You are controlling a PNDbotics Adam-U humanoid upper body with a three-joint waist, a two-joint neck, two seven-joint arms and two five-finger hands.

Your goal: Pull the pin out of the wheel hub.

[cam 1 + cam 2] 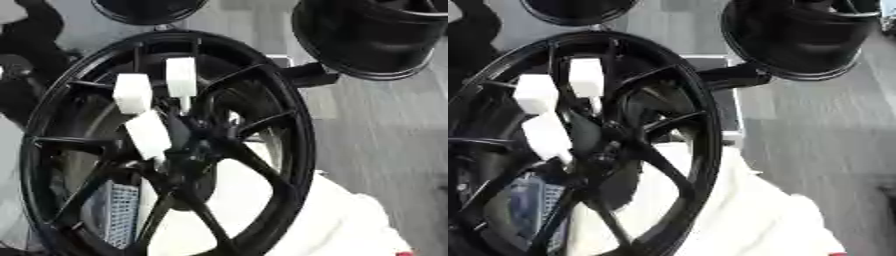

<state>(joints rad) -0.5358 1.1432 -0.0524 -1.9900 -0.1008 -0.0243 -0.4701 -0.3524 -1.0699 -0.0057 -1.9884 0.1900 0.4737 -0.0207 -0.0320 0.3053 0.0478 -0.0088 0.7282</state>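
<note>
A black wheel (166, 145) stands on edge, filling both views, its spokes meeting at the hub (194, 150). Three white block-headed pins (149, 134) sit clustered at the hub: one (181, 76) uppermost, one (133, 93) beside it to the left, one lower and tilted. Neither hand shows clearly; a dark shape at the far left edge could be an arm, but I cannot tell, so nothing can be said of their fingers. By my reading, the pull has not yet begun: no pin is held. The next move calls for a hand to reach in between the spokes, close round one white head and draw it straight out along its axis.
</note>
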